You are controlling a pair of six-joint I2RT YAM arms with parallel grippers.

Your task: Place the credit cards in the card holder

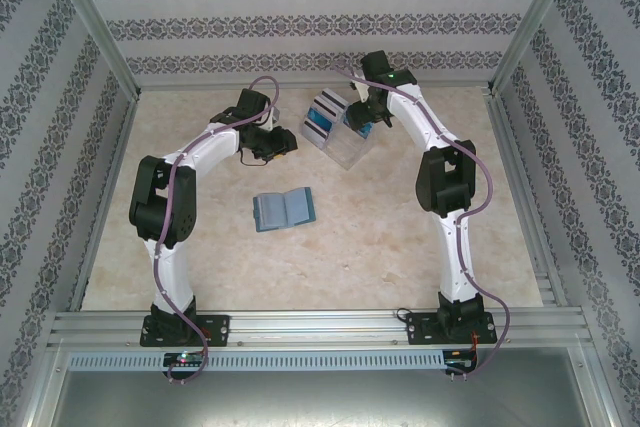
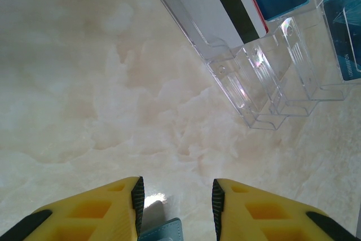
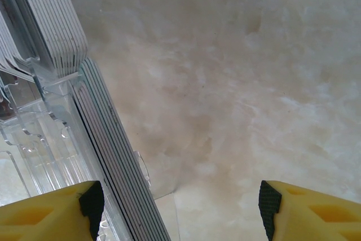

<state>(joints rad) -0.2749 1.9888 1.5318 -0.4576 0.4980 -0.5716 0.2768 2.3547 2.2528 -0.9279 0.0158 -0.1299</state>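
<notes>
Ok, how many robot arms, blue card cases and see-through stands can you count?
Robot arms: 2 (left, right)
Card holder: 1
Clear stand: 1
Total: 4
The cards in the stand are packed too tightly to count.

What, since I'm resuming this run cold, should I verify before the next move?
1. Card holder lying open on the table: ok.
2. Cards standing in the clear stand: ok.
3. Right jaws open wide, with a card stack just inside one of them: ok.
4. Left jaws gripping a card: no; the teal piece between them at the picture's bottom edge is the holder on the table.
5. Holder's pockets free to take a card: cannot tell, too small from above.
</notes>
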